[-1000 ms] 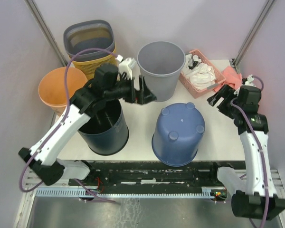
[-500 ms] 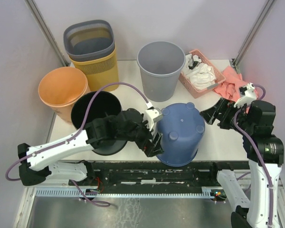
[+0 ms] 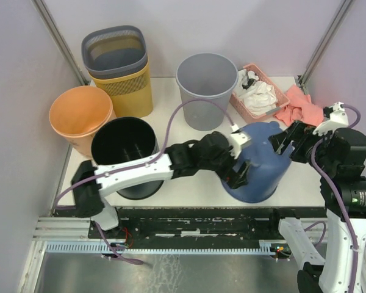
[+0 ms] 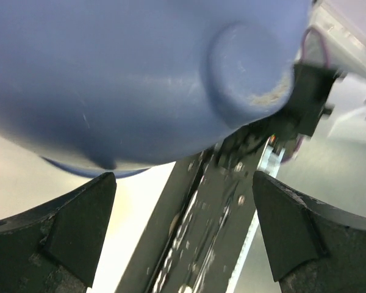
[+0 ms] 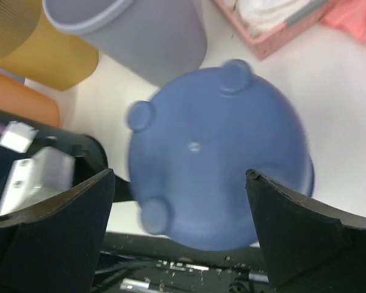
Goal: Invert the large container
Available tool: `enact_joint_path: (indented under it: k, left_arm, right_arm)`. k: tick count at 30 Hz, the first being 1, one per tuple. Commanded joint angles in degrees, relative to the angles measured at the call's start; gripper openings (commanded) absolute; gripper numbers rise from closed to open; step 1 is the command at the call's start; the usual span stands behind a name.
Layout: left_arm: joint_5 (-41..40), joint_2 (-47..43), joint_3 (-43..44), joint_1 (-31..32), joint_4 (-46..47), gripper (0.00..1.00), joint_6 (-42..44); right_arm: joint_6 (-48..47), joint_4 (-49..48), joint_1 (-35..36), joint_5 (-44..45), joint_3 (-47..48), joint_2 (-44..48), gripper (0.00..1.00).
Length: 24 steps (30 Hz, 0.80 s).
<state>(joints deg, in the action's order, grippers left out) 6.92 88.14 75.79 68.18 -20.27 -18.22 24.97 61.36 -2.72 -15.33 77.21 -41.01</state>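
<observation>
Leaning on its rim near the counter's near edge, right of centre: large blue container (image 3: 259,168), base up and tipped off level. Smooth plastic, round, tapered, with rounded stub feet (image 5: 235,74) on the base. Left tool (image 3: 238,174) sits at its left flank, jaws spread, gripping nothing. Right tool (image 3: 285,141) is at its far-right side, also released. White counter (image 3: 165,91), pale lilac walls (image 3: 232,24). Black bin (image 3: 123,141) at near left.
</observation>
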Motion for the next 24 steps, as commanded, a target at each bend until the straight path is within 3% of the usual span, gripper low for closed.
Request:
enact_joint_path:
  k: [1, 3, 7, 11, 16, 18, 20, 24]
  left_arm:
    - [7.3, 9.8, 18.8, 0.2, 4.0, 0.99, 5.7]
    - [5.5, 10.6, 23.0, 0.3, -2.0, 0.99, 7.7]
    - [-2.9, 0.1, 17.4, -0.6, -9.3, 0.99, 8.7]
    - [-9.8, -10.8, 16.5, -2.7, -20.0, 0.99, 4.1]
    - [-26.6, -20.9, 20.1, -2.8, -32.7, 0.99, -3.0]
    - [-38.0, -23.8, 21.0, -2.9, -36.1, 0.99, -7.4]
    - [-44.5, -26.2, 20.7, -2.9, -37.8, 0.99, -11.2]
    - [-46.5, -28.7, 18.7, -3.0, -35.6, 0.99, -13.0]
  right_arm:
    - [-4.2, -0.6, 0.1, 5.9, 8.5, -3.0, 0.97]
    - [-5.9, 0.6, 0.2, 6.3, 11.5, -4.1, 0.98]
    - [-9.1, 0.5, 2.5, 2.8, 14.0, -5.5, 0.99]
    - [-9.6, -1.9, 4.1, -3.0, 13.6, -8.7, 1.00]
    - [-6.3, -5.1, 7.0, -10.1, 12.4, -14.7, 0.99]
    - [-6.2, -5.2, 11.6, -5.1, 11.4, -16.1, 0.99]
    - [-6.4, -3.9, 19.3, 2.3, 10.8, -18.5, 0.99]
    - [-6.7, -0.2, 32.9, 16.6, 9.9, -26.9, 0.99]
